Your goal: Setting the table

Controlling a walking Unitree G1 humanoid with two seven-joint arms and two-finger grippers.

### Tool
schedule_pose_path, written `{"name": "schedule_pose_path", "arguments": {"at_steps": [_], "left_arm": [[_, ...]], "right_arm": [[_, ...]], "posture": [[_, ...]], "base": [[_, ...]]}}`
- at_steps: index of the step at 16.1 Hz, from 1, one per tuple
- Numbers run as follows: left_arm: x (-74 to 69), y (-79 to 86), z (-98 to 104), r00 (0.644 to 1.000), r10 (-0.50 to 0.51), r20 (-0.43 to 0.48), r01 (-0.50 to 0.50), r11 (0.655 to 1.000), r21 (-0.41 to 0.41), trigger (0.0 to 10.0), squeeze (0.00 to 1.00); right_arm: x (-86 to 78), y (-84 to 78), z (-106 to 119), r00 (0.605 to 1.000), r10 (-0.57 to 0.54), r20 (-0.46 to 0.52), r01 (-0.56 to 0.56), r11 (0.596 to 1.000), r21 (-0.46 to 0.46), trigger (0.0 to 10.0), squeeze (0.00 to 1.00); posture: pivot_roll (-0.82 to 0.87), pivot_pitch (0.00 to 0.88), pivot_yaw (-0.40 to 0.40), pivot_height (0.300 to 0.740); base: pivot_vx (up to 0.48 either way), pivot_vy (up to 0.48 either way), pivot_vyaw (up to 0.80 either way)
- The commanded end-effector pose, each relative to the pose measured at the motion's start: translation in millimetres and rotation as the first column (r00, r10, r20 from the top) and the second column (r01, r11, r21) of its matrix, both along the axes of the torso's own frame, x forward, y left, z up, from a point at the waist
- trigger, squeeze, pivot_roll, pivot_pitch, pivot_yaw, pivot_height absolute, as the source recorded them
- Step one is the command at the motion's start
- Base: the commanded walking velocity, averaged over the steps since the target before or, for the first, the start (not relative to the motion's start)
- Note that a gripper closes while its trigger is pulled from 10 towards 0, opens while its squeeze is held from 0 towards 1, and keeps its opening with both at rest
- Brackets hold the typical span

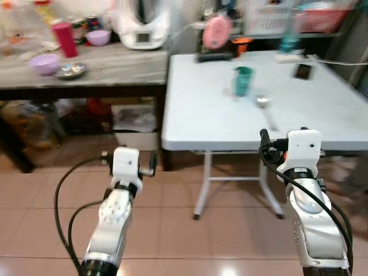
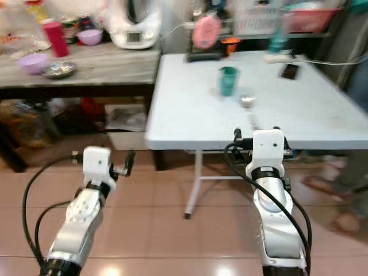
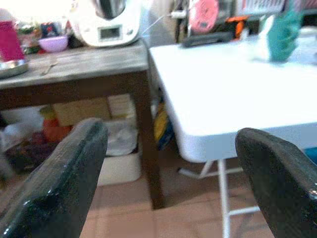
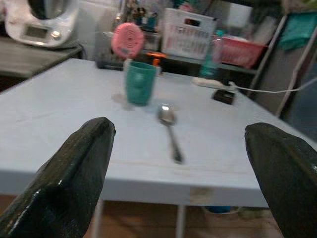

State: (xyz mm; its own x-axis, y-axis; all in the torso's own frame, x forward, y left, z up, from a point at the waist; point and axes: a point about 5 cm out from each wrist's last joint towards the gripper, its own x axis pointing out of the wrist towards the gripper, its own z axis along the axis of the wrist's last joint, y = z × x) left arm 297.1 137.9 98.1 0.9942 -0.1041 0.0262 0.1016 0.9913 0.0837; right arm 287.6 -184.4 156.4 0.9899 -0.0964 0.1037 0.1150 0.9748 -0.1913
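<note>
A teal cup (image 1: 243, 80) stands upright near the middle of the white folding table (image 1: 201, 115). A metal spoon (image 1: 265, 109) lies just in front of the cup, handle toward me. My right gripper (image 4: 181, 129) is open and empty, held low before the table's near edge and facing the cup (image 4: 139, 82) and spoon (image 4: 170, 130). My left gripper (image 3: 171, 134) is also open and empty, a little above table height, facing the gap between the white table and the wooden side table (image 3: 74, 67).
The wooden side table (image 1: 115, 72) on the left carries two purple bowls (image 1: 44, 63), a steel plate (image 1: 70, 70), a pink tumbler (image 1: 65, 39) and a white appliance (image 1: 142, 23). A pink fan (image 1: 216, 33) and a phone (image 1: 302, 70) sit at the white table's back. A person's feet (image 2: 342, 184) are at the right.
</note>
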Motion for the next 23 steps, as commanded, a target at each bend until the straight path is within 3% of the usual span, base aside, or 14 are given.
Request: {"name": "schedule_pose_path", "arguments": {"at_steps": [1, 3, 4, 6, 9, 23], "left_arm": [[-1.0, 8.3, -1.6, 1.0, 0.013, -0.01, -0.013, 1.0, 0.017, 10.0, 0.0], [-1.2, 8.8, -1.3, 1.0, 0.013, -0.008, -0.013, 1.0, 0.017, 10.0, 0.0], [-1.9, 8.6, 0.3, 1.0, 0.012, 0.004, -0.012, 0.999, -0.032, 10.0, 0.0], [-2.5, 5.6, 5.6, 0.999, -0.036, 0.025, 0.037, 0.999, -0.027, 10.0, 0.0], [-5.1, 0.0, 9.8, 0.994, -0.107, 0.036, 0.11, 0.99, -0.087, 10.0, 0.0], [-7.2, -8.4, 8.4, 0.987, -0.161, 0.025, 0.163, 0.98, -0.112, 10.0, 0.0]], "right_arm": [[1.9, 4.7, 3.1, 1.0, 0.015, 0.012, -0.015, 1.0, 0.004, 10.0, 0.0], [2.3, 5.0, 2.9, 1.0, 0.016, 0.013, -0.016, 1.0, 0.004, 10.0, 0.0], [2.8, 5.6, 2.9, 1.0, 0.017, 0.014, -0.017, 1.0, 0.005, 10.0, 0.0], [3.1, 6.1, 2.6, 1.0, 0.017, 0.013, -0.017, 1.0, 0.006, 10.0, 0.0], [3.0, 7.0, 1.9, 1.0, 0.019, 0.013, -0.019, 1.0, 0.008, 10.0, 0.0], [1.0, 2.7, 2.7, 1.0, 0.008, 0.015, -0.008, 1.0, 0.004, 10.0, 0.0]], "posture": [[-0.23, 0.0, 0.046, 0.74], [-0.23, 0.0, 0.046, 0.74], [-0.22, 0.0, 0.046, 0.74], [-0.22, 0.0, 0.048, 0.74], [-0.22, 0.0, 0.048, 0.74], [-0.23, 0.0, 0.048, 0.74]], "base": [[0.0, -0.48, 0.0], [0.0, -0.48, 0.0], [0.0, 0.0, 0.0], [0.0, 0.0, 0.0], [0.0, 0.0, 0.0], [0.347, 0.0, 0.0]]}}
